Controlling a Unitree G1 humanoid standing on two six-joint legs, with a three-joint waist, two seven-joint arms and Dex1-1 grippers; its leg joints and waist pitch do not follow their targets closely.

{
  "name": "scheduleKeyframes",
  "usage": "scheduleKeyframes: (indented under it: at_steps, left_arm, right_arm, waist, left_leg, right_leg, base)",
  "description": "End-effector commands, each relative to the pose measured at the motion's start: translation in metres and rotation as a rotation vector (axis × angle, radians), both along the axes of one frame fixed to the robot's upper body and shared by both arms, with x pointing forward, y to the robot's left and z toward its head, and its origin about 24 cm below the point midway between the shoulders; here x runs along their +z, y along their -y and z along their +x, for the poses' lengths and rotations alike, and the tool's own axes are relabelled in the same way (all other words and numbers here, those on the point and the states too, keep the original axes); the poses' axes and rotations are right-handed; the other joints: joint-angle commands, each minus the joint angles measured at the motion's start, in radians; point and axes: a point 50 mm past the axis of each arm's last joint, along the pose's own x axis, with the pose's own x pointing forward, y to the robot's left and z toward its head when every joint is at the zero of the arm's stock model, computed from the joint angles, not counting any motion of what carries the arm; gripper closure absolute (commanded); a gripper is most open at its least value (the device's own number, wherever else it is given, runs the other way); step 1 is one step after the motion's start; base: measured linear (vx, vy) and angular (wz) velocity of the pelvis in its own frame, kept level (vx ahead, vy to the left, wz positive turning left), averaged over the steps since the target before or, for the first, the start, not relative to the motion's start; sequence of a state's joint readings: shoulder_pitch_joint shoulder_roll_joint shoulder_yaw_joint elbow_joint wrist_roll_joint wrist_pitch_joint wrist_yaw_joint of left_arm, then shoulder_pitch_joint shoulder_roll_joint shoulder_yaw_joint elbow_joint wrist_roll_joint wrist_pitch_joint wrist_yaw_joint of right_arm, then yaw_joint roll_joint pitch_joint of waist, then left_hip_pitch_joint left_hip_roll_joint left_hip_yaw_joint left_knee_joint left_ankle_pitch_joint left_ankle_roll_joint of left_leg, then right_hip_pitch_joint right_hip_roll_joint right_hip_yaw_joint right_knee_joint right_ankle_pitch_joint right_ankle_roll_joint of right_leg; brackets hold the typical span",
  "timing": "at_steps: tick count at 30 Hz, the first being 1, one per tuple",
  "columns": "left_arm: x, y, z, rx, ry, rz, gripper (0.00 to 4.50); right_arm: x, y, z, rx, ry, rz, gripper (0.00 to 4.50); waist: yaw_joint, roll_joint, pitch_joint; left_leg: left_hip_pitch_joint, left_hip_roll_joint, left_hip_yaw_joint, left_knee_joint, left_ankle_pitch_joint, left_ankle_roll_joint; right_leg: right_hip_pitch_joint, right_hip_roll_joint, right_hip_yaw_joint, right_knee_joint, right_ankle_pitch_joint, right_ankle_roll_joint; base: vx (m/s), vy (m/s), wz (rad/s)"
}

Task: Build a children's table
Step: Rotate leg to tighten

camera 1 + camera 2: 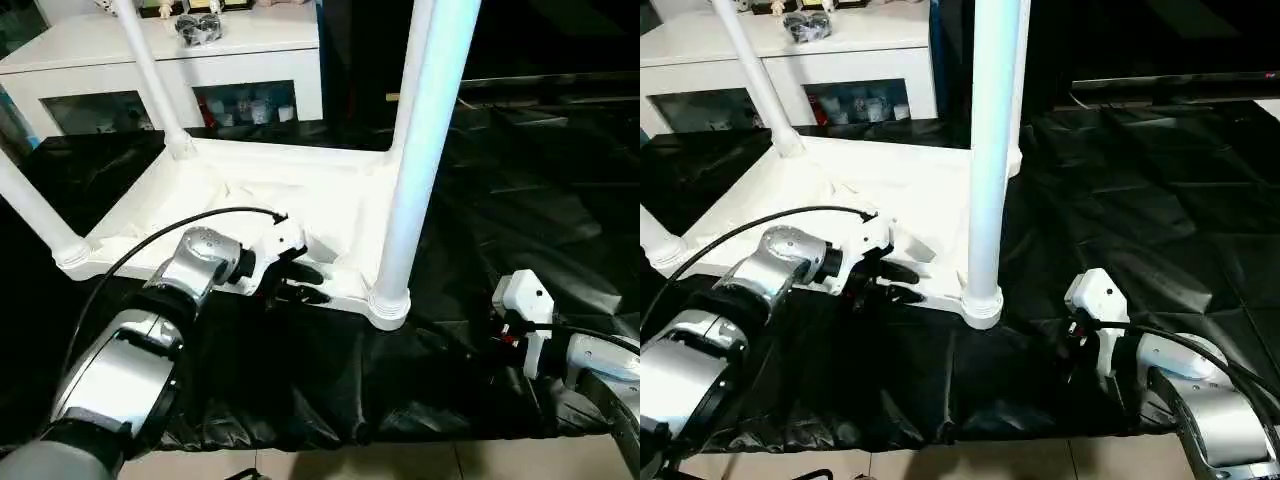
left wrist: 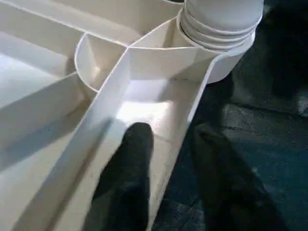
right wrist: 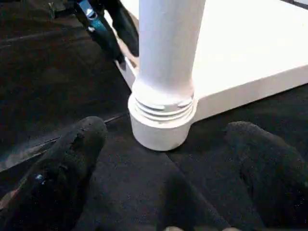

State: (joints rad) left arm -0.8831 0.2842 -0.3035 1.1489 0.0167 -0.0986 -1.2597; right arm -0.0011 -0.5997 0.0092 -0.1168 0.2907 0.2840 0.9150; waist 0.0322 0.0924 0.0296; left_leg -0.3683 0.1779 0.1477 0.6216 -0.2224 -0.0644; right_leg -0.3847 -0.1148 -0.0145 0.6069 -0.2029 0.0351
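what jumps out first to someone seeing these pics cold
An upside-down white tabletop lies on a black sheet, with white legs standing up from its corners; the nearest leg rises tall through the middle of the head views. The left end effector straddles the tabletop's near rim beside that leg, one finger inside and one outside. The right end effector waits open on the sheet, facing the leg's base.

Overhead light, cool cast. Near leg (image 1: 425, 140) blown out, bluish glare along length. Black sheet (image 1: 520, 180) dim, glossy highlights on creases. Wrist views soft; dark fingers (image 3: 62, 173) blurred up close. Bright patch inside tabletop (image 2: 144, 108) ribs.
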Motion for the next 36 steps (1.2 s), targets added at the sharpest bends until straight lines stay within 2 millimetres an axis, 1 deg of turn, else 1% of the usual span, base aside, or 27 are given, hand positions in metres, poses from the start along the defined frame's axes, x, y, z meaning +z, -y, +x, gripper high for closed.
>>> scheduleKeyframes:
  at_steps: [1, 4, 5, 6, 9, 10, 11, 12, 14, 15, 16, 18, 19, 21, 22, 23, 24, 26, 27, 28, 29, 30, 31, 33, 34, 35, 36]
  left_arm:
    - [0.006, -0.001, 0.003, -0.007, 0.019, 0.008, 3.28]
    - [0.004, 0.000, 0.002, -0.018, 0.009, 0.016, 3.46]
    - [0.003, 0.000, 0.002, -0.021, 0.010, 0.022, 3.46]
    - [0.003, 0.000, 0.002, -0.021, 0.010, 0.022, 3.72]
    - [0.003, 0.000, 0.002, -0.021, 0.011, 0.025, 3.85]
    - [0.002, 0.000, 0.002, -0.022, 0.010, 0.027, 3.97]
    - [0.002, 0.000, 0.002, -0.022, 0.009, 0.028, 4.06]
    - [0.001, 0.000, 0.002, -0.026, 0.007, 0.037, 4.06]
    - [-0.002, -0.001, 0.000, -0.032, 0.000, 0.070, 4.13]
    - [-0.002, -0.001, 0.000, -0.032, 0.000, 0.070, 4.26]
    - [-0.004, -0.002, -0.001, -0.036, -0.007, 0.086, 4.26]
    - [-0.006, -0.003, -0.002, -0.033, -0.019, 0.095, 4.32]
    - [-0.011, -0.006, -0.004, -0.016, -0.067, 0.105, 4.43]
    - [-0.015, -0.008, -0.008, -0.009, -0.105, 0.105, 4.47]
    - [-0.019, -0.008, -0.010, 0.013, -0.129, 0.104, 4.48]
    - [-0.022, -0.008, -0.011, 0.043, -0.150, 0.092, 4.49]
    - [-0.023, -0.007, -0.012, 0.066, -0.160, 0.073, 4.49]
    - [-0.024, -0.007, -0.012, 0.087, -0.158, 0.063, 4.49]
    - [-0.025, -0.006, -0.013, 0.111, -0.154, 0.049, 4.49]
    - [-0.025, -0.005, -0.013, 0.114, -0.153, 0.048, 4.49]
    - [-0.026, -0.004, -0.014, 0.145, -0.141, 0.044, 4.49]
    - [-0.027, -0.001, -0.015, 0.161, -0.134, 0.042, 4.49]
    - [-0.028, 0.001, -0.017, 0.168, -0.116, 0.037, 4.49]
    - [-0.028, 0.005, -0.020, 0.186, -0.093, 0.030, 4.49]
    - [-0.028, 0.006, -0.021, 0.197, -0.083, 0.032, 4.49]
    - [-0.029, 0.008, -0.022, 0.214, -0.079, 0.027, 4.49]
    - [-0.029, 0.012, -0.024, 0.237, -0.070, 0.019, 4.49]
  right_arm:
    - [0.004, -0.004, 0.002, 0.026, 0.003, 0.004, 0.00]
    - [0.004, -0.005, 0.002, 0.030, 0.003, 0.004, 0.00]
    - [0.005, -0.005, 0.003, 0.032, 0.003, 0.005, 0.00]
    - [0.005, -0.005, 0.003, 0.032, 0.003, 0.005, 0.00]
    - [0.005, -0.005, 0.003, 0.035, 0.003, 0.004, 0.00]
    - [0.005, -0.005, 0.004, 0.037, 0.003, 0.004, 0.00]
    - [0.005, -0.005, 0.004, 0.037, 0.003, 0.003, 0.00]
    - [0.005, -0.005, 0.005, 0.038, 0.004, 0.003, 0.00]
    - [0.005, -0.005, 0.006, 0.038, 0.006, 0.002, 0.00]
    - [0.005, -0.005, 0.006, 0.038, 0.006, 0.002, 0.00]
    - [0.005, -0.005, 0.006, 0.039, 0.008, 0.002, 0.00]
    - [0.006, -0.006, 0.007, 0.039, 0.009, 0.003, 0.00]
    - [0.006, -0.007, 0.009, 0.039, 0.013, 0.013, 0.00]
    - [0.006, -0.008, 0.010, 0.038, 0.016, 0.017, 0.00]
    - [0.006, -0.009, 0.011, 0.037, 0.018, 0.019, 0.00]
    - [0.005, -0.009, 0.011, 0.036, 0.019, 0.019, 0.00]
    - [0.005, -0.009, 0.011, 0.033, 0.021, 0.022, 0.00]
    - [0.005, -0.009, 0.012, 0.030, 0.024, 0.023, 0.00]
    - [0.005, -0.010, 0.012, 0.027, 0.026, 0.027, 0.00]
    - [0.005, -0.010, 0.012, 0.027, 0.026, 0.027, 0.00]
    - [0.005, -0.010, 0.012, 0.021, 0.030, 0.029, 0.00]
    - [0.004, -0.011, 0.013, 0.018, 0.033, 0.030, 0.00]
    - [0.004, -0.011, 0.013, 0.015, 0.035, 0.031, 0.00]
    - [0.003, -0.012, 0.014, 0.011, 0.036, 0.033, 0.00]
    - [0.003, -0.012, 0.014, 0.009, 0.036, 0.035, 0.00]
    - [0.003, -0.013, 0.015, 0.004, 0.036, 0.042, 0.00]
    - [0.003, -0.014, 0.016, -0.001, 0.038, 0.046, 0.00]
  waist:
    - [0.000, -0.021, -0.049]
    - [0.000, -0.022, -0.048]
    - [0.000, -0.022, -0.048]
    - [0.000, -0.022, -0.048]
    - [0.000, -0.022, -0.047]
    - [-0.001, -0.021, -0.049]
    - [-0.001, -0.023, -0.050]
    - [-0.001, -0.022, -0.051]
    - [-0.004, -0.025, -0.052]
    - [-0.004, -0.025, -0.052]
    - [-0.005, -0.027, -0.051]
    - [-0.005, -0.028, -0.051]
    - [-0.005, -0.031, -0.050]
    - [-0.006, -0.029, -0.049]
    - [-0.006, -0.023, -0.049]
    - [-0.009, -0.026, -0.049]
    - [-0.010, -0.026, -0.050]
    - [-0.010, -0.025, -0.050]
    - [-0.010, -0.022, -0.049]
    - [-0.012, -0.025, -0.048]
    - [-0.012, -0.024, -0.048]
    - [-0.013, -0.025, -0.046]
    - [-0.014, -0.028, -0.047]
    - [-0.018, -0.026, -0.044]
    - [-0.020, -0.035, -0.045]
    - [-0.020, -0.028, -0.045]
    - [-0.022, -0.039, -0.043]
  left_leg:
    - [-0.001, 0.021, 0.007, -0.087, -0.159, 0.089]
    - [-0.001, 0.023, 0.006, -0.090, -0.165, 0.084]
    - [-0.001, 0.023, 0.006, -0.090, -0.159, 0.085]
    - [-0.002, 0.023, 0.006, -0.090, -0.157, 0.085]
    - [-0.002, 0.024, 0.006, -0.091, -0.151, 0.088]
    - [-0.002, 0.025, 0.005, -0.091, -0.145, 0.088]
    - [-0.002, 0.024, 0.005, -0.089, -0.131, 0.091]
    - [-0.003, 0.024, 0.005, -0.088, -0.123, 0.095]
    - [-0.004, 0.023, 0.006, -0.086, -0.096, 0.111]
    - [-0.004, 0.023, 0.006, -0.085, -0.094, 0.113]
    - [-0.003, 0.023, 0.007, -0.086, -0.099, 0.117]
    - [-0.004, 0.023, 0.008, -0.086, -0.100, 0.120]
    - [-0.004, 0.023, 0.010, -0.087, -0.094, 0.120]
    - [-0.003, 0.024, 0.011, -0.088, -0.088, 0.121]
    - [-0.003, 0.026, 0.010, -0.090, -0.088, 0.119]
    - [-0.003, 0.026, 0.011, -0.089, -0.089, 0.120]
    - [-0.002, 0.026, 0.012, -0.089, -0.083, 0.122]
    - [-0.003, 0.024, 0.013, -0.088, -0.082, 0.127]
    - [-0.001, 0.026, 0.013, -0.088, -0.086, 0.129]
    - [-0.003, 0.026, 0.012, -0.090, -0.093, 0.129]
    - [-0.002, 0.029, 0.012, -0.092, -0.104, 0.126]
    - [-0.004, 0.027, 0.012, -0.093, -0.111, 0.127]
    - [-0.002, 0.030, 0.013, -0.094, -0.123, 0.123]
    - [-0.004, 0.031, 0.012, -0.097, -0.128, 0.122]
    - [-0.003, 0.029, 0.014, -0.096, -0.133, 0.122]
    - [-0.003, 0.031, 0.013, -0.098, -0.135, 0.118]
    - [-0.006, 0.029, 0.014, -0.097, -0.136, 0.120]
  right_leg:
    - [0.054, -0.014, 0.005, -0.068, -0.052, -0.303]
    - [0.053, -0.015, 0.006, -0.071, -0.077, -0.296]
    - [0.053, -0.015, 0.006, -0.071, -0.073, -0.296]
    - [0.053, -0.014, 0.006, -0.071, -0.070, -0.295]
    - [0.053, -0.015, 0.006, -0.071, -0.057, -0.297]
    - [0.054, -0.016, 0.006, -0.069, -0.047, -0.298]
    - [0.055, -0.016, 0.005, -0.066, -0.023, -0.302]
    - [0.055, -0.016, 0.005, -0.066, -0.010, -0.305]
    - [0.057, -0.015, 0.004, -0.063, 0.033, -0.314]
    - [0.057, -0.016, 0.004, -0.063, 0.036, -0.314]
    - [0.056, -0.016, 0.004, -0.065, 0.028, -0.314]
    - [0.057, -0.017, 0.004, -0.066, 0.014, -0.312]
    - [0.058, -0.017, 0.004, -0.068, -0.002, -0.308]
    - [0.055, -0.017, 0.004, -0.069, -0.012, -0.310]
    - [0.056, -0.018, 0.004, -0.067, -0.014, -0.315]
    - [0.056, -0.017, 0.004, -0.069, -0.013, -0.317]
    - [0.056, -0.017, 0.004, -0.067, -0.001, -0.324]
    - [0.055, -0.015, 0.004, -0.069, -0.002, -0.325]
    - [0.054, -0.016, 0.004, -0.069, -0.005, -0.328]
    - [0.055, -0.015, 0.004, -0.070, -0.008, -0.328]
    - [0.056, -0.017, 0.004, -0.069, -0.023, -0.326]
    - [0.054, -0.016, 0.003, -0.073, -0.039, -0.324]
    - [0.053, -0.016, 0.004, -0.074, -0.061, -0.320]
    - [0.053, -0.016, 0.004, -0.075, -0.072, -0.318]
    - [0.051, -0.013, 0.004, -0.079, -0.094, -0.309]
    - [0.051, -0.015, 0.005, -0.078, -0.109, -0.304]
    - [0.049, -0.012, 0.004, -0.080, -0.119, -0.298]
  base:
    - [0.000, 0.000, 0.00]
    - [0.000, 0.000, 0.00]
    - [0.000, 0.000, 0.00]
    - [0.000, 0.000, 0.00]
    - [0.000, 0.000, 0.00]
    - [0.000, 0.000, 0.00]
    - [0.000, 0.000, 0.00]
    - [0.000, 0.000, 0.00]
    - [0.000, 0.000, 0.00]
    - [0.000, 0.000, 0.00]
    - [0.000, 0.000, 0.00]
    - [0.000, 0.000, 0.00]
    - [0.000, 0.000, 0.00]
    - [0.000, 0.000, 0.00]
    - [0.000, 0.000, 0.00]
    - [0.000, 0.000, 0.00]
    - [0.000, 0.000, 0.00]
    - [0.000, 0.000, 0.00]
    - [0.000, 0.000, 0.00]
    - [0.000, 0.000, 0.00]
    - [0.000, 0.000, 0.00]
    - [0.000, 0.000, 0.00]
    - [0.000, 0.000, 0.00]
    - [0.000, 0.000, 0.00]
    - [0.000, 0.000, 0.00]
    - [0.000, 0.000, 0.00]
    - [0.000, 0.000, 0.00]
